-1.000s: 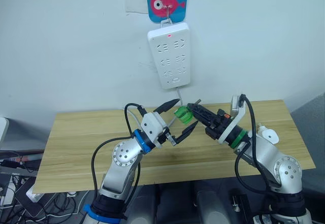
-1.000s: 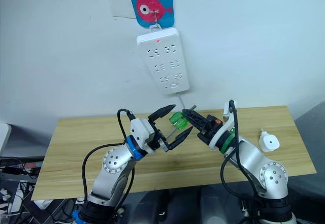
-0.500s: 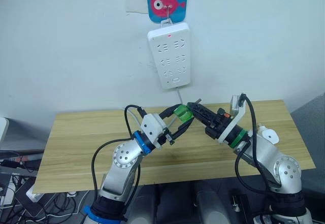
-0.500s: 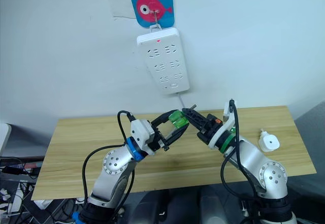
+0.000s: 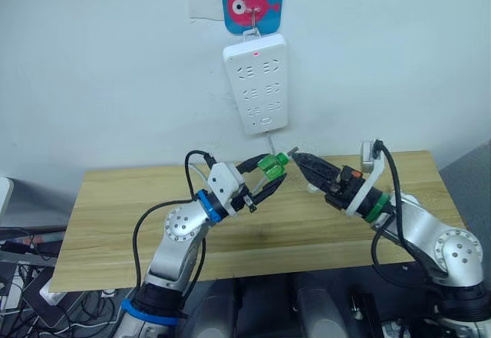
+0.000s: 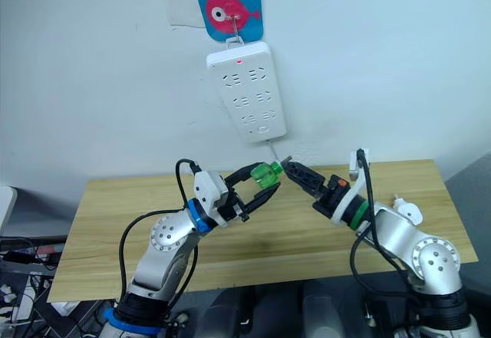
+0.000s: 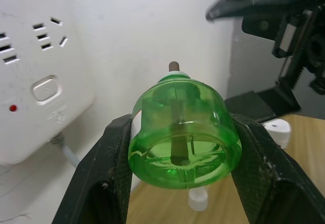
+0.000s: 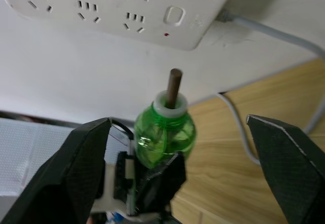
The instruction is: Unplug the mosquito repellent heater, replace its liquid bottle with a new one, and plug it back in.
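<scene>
My left gripper (image 5: 263, 178) has its fingers pinched on the green liquid bottle (image 6: 268, 173), wick end pointing toward my right arm, held in the air above the bench (image 5: 115, 208). My right gripper (image 8: 177, 148) faces it with fingers spread wide, nothing between them, the tips just beside the wick (image 8: 174, 87). The mosquito repellent heater (image 6: 406, 211) sits on the bench near my right elbow, well apart from both grippers and unplugged. So I judge this to be the bottle-swap step; whether this bottle is the old one or the new one I cannot tell. If new, the next move calls for bringing the heater and bottle together and screwing them tight while keeping the wick straight. The wooden bench stands against a white wall, where the power strip (image 5: 257, 83) hangs from a hook on a blue fish plaque (image 5: 252, 1), its red light on and its cord trailing down.
</scene>
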`<state>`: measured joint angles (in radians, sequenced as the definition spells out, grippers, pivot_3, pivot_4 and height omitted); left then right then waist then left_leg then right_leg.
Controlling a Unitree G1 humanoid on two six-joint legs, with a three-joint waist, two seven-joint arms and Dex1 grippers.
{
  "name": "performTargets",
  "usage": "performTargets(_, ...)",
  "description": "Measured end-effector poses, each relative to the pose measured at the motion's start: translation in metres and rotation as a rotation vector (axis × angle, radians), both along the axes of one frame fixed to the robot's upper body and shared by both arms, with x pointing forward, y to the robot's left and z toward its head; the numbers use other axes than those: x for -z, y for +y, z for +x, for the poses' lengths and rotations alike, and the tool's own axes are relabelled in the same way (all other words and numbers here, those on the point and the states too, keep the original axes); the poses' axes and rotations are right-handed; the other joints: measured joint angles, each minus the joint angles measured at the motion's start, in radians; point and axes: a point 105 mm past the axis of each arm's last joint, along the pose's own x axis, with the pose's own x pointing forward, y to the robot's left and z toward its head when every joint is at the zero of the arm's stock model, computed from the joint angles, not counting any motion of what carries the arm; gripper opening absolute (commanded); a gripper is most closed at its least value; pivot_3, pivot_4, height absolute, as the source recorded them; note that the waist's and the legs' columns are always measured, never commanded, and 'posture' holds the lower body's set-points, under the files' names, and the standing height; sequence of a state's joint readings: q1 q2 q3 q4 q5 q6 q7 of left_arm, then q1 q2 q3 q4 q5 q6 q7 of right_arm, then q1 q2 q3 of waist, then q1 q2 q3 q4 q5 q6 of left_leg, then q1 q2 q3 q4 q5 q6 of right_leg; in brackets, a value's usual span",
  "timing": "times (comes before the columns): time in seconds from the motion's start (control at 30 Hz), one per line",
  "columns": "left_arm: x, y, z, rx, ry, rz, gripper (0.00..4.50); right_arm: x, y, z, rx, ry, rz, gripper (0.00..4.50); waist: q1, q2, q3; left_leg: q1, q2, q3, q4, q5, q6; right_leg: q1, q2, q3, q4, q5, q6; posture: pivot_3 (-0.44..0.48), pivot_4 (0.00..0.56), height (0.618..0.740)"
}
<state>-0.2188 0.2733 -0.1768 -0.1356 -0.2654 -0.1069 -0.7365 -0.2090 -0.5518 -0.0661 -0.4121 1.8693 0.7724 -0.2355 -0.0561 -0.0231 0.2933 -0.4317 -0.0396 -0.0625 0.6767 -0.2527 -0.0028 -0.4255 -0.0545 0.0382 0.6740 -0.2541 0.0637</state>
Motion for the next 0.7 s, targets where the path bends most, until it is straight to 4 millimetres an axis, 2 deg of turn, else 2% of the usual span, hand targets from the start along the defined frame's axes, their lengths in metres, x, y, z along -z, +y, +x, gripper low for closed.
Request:
performTargets(0.2,-0.001,0.007,-0.005,0.098,-0.001,0.053,2.25,0.003,-0.022,-0.002,-0.03,-0.023,-0.149,4.49,-0.001,0.0,0.0,0.0,0.001,0.0,0.0,-0.001,0.001,0.0,0.0,0.0,-0.001,0.0,0.0,-0.11,0.303,0.74)
performTargets(0.33,0.001,0.011,-0.009,0.15,0.013,0.081,2.25,0.018,-0.045,-0.006,-0.055,-0.041,-0.425,4.49,0.0,0.0,0.001,0.0,0.0,0.0,0.001,-0.001,0.001,0.001,0.0,0.0,-0.002,0.0,0.0,-0.111,0.329,0.74)
performTargets(0.37,0.002,0.012,-0.01,0.158,0.02,0.086,2.25,0.024,-0.055,-0.006,-0.047,-0.029,-0.5,4.49,0.001,0.0,0.001,0.0,0.0,0.0,0.001,-0.001,0.002,0.001,0.0,0.0,-0.002,0.0,0.0,-0.12,0.358,0.74)
performTargets(0.47,0.004,0.014,-0.012,0.179,0.032,0.099,2.25,0.034,-0.098,0.0,-0.013,-0.019,-0.762,4.49,-0.001,0.003,0.01,0.0,0.0,0.002,0.002,-0.001,0.002,0.002,0.0,0.001,-0.002,0.0,0.001,-0.13,0.376,0.74)
performTargets(0.57,0.006,0.014,-0.017,0.185,0.042,0.096,2.25,0.025,-0.152,0.009,0.049,0.005,-0.991,4.49,-0.002,0.004,0.018,0.0,0.001,0.003,0.002,-0.002,0.004,0.001,-0.001,0.002,-0.002,-0.001,0.001,-0.126,0.38,0.74)
performTargets(0.7,0.005,0.01,-0.026,0.21,0.042,0.088,2.25,0.027,-0.187,0.013,0.029,0.031,-1.139,4.49,-0.004,0.003,0.023,0.0,0.003,0.003,0.001,-0.003,0.005,0.001,-0.001,0.002,-0.004,-0.001,0.001,-0.111,0.393,0.74)
